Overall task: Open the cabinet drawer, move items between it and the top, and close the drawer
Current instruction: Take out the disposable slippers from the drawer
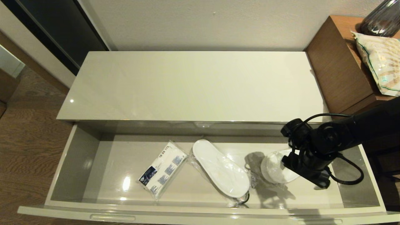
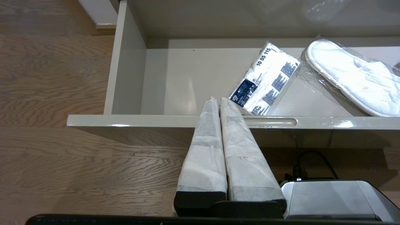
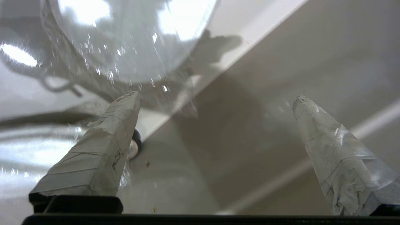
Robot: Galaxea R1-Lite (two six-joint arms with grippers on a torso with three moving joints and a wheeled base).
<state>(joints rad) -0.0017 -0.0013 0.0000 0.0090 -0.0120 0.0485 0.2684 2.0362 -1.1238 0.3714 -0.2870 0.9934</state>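
Bare top (image 1: 187,84), drawer (image 1: 75,162) open: packet (image 1: 162,170), slippers (image 1: 220,168) inside.
Right gripper (image 3: 215,103) spread at second slipper (image 1: 275,170); left gripper (image 2: 220,103) shut, parked; transfers and closing remain.

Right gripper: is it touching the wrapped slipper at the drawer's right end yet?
Cannot tell. Right wrist view shows the open right gripper with one fingertip at the wrapped slipper's plastic edge; no plain gap or contact.

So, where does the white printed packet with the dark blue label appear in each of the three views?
Head view: the packet lies on the drawer floor, left of the wrapped slipper.
Left wrist view: the packet is upper centre-right, beyond the shut left gripper.
Right wrist view: not in it.
Shared landmark: the slipper beside it, in the head and left wrist views.
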